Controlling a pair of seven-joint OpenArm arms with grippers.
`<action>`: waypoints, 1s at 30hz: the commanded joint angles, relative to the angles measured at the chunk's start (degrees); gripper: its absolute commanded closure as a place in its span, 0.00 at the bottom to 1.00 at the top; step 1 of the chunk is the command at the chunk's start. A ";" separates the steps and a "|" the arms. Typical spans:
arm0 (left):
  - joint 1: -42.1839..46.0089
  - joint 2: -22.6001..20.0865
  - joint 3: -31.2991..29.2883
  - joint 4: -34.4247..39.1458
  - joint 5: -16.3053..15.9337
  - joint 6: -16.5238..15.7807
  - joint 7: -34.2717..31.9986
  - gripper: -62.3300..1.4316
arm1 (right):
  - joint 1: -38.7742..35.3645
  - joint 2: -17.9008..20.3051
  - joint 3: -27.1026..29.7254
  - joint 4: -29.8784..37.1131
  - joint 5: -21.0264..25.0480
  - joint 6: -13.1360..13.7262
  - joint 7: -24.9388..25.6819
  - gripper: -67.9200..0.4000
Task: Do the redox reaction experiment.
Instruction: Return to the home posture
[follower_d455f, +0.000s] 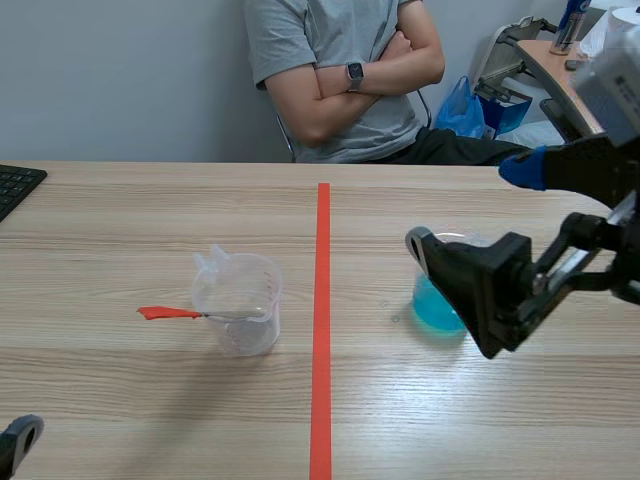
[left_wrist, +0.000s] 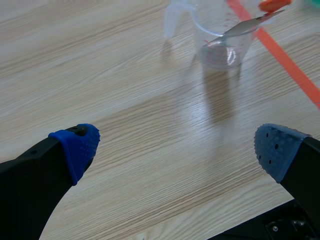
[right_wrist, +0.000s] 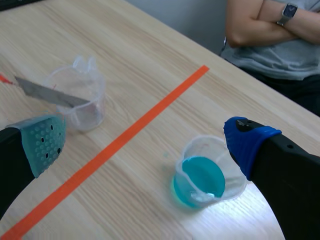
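1. Jaws of your left gripper (left_wrist: 177, 145) stand wide apart over the bare wooden table (left_wrist: 125, 100), blue pads holding nothing. In the scene view only one fingertip of it shows at the near edge; the rest is cut off.
2. Your right gripper (right_wrist: 145, 142) is spread just as wide and is empty. It hangs above the beaker of blue liquid (right_wrist: 200, 182), which stands on the table on the robot's right of the orange-red tape line (follower_d455f: 322, 300).
3. In the scene view one dark finger of that gripper stands in front of the blue beaker, so you see only part of its liquid and rim.
4. On the other side of the tape stands the clear beaker (follower_d455f: 240, 300), well ahead of your left gripper. A flat metal spatula (follower_d455f: 170, 313) rests in it, its orange-red handle jutting out over the rim. What lies at the bottom is hard to make out.
5. Across the table sits a person (follower_d455f: 345, 75) with arms folded, wearing a wristwatch (follower_d455f: 354, 72). A keyboard (follower_d455f: 15, 185) is cut off at the far left, and a blue bag (follower_d455f: 462, 110) lies behind the table.
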 joint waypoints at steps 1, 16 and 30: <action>-0.09 -0.35 -0.33 1.64 0.90 -0.02 -0.57 0.00 | -2.03 0.28 1.38 1.70 0.72 -0.28 0.76 0.00; -5.01 -0.68 -0.20 10.03 3.87 -4.35 2.97 0.00 | -16.04 4.70 7.76 7.43 5.09 -2.86 1.01 0.00; -15.34 -3.04 3.08 9.88 2.34 -6.75 9.16 0.00 | -15.87 4.70 7.74 7.41 5.07 -2.80 0.79 0.00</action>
